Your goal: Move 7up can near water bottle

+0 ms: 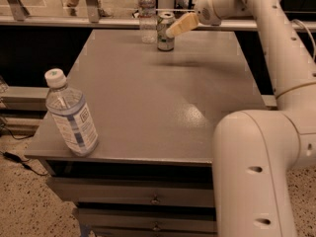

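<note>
Indoors, grey table (148, 107) over speckled floor (29, 206), gripper (174, 28) at 7up can (164, 39) beside water bottle (147, 19), grip unclear.

- One 7up can (165, 33), at the far edge of the table (148, 98).
- Two clear bottles: the slim water bottle (147, 16), far, just left of the can, and a white-capped bottle (71, 115), near left.
- One gripper (173, 29), far, at the can.

- The claw (174, 28), at the tabletop's (148, 107) far edge, hides part of the 7up can (165, 37).
- The water bottle (147, 19) top meets the upper edge.
- The robot arm (256, 172) is cut off right and below.
</note>
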`<control>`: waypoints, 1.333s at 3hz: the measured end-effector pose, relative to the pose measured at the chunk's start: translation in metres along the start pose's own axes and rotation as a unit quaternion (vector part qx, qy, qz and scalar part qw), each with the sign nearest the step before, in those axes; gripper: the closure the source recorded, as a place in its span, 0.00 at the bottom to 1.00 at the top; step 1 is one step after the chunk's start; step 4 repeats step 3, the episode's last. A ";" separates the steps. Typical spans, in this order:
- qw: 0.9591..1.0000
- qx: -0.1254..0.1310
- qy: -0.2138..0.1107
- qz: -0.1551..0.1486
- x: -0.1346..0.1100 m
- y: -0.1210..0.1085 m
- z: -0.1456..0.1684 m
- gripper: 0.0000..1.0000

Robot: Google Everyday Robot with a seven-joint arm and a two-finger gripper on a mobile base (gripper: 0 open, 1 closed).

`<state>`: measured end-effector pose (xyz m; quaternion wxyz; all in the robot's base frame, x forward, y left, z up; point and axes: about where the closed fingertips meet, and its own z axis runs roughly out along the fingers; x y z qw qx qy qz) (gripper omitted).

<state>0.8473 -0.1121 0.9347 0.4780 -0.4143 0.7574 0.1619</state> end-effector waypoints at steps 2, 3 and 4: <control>0.996 -0.009 -0.069 0.064 0.016 0.002 -0.102 0.00; 0.994 -0.013 -0.074 0.074 0.024 0.004 -0.107 0.00; 0.994 -0.013 -0.074 0.074 0.024 0.004 -0.107 0.00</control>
